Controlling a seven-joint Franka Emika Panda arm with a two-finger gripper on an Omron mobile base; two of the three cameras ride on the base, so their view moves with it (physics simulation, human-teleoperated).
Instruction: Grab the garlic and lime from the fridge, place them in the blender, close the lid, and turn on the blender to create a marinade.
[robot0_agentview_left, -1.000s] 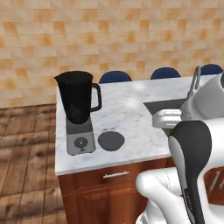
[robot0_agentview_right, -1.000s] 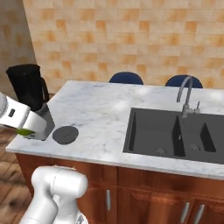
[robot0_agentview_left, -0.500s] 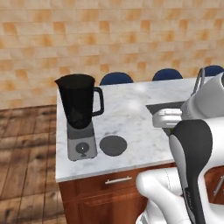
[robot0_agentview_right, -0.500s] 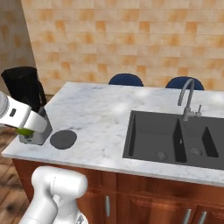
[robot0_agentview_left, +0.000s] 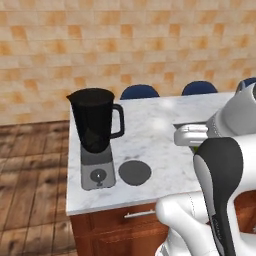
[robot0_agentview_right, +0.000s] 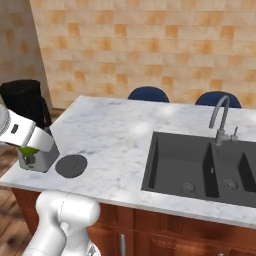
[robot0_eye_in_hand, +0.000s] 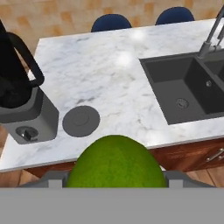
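The lime (robot0_eye_in_hand: 114, 161) is seen clamped in the claw (robot0_eye_in_hand: 114, 175), filling the lower middle of the hand view; a sliver of its yellow-green skin is also seen under the white hand in the right base view, at the near left corner of the counter (robot0_agentview_right: 115, 135), close to the blender base. The fingertips themselves are seen on either side of the fruit, so the grip is judged from the lime's seat between them. The blender (robot0_agentview_left: 96, 135) stands at the left end of the counter, its black jar open at the top, handle turned toward the sink (robot0_agentview_right: 200, 167). The lid (robot0_agentview_left: 134, 172) lies flat on the counter just beside the blender base, on its right, apart from it. No garlic can be made out inside the dark jar or elsewhere. The step in hand is judged to be the carrying of the lime to the blender. The next move calls for the claw to be raised above the jar's rim and centred over the opening before release, since the hand sits low beside the base; the jar is tall and narrow, so contact with rim or handle is to be avoided. Lid and dial are left untouched.
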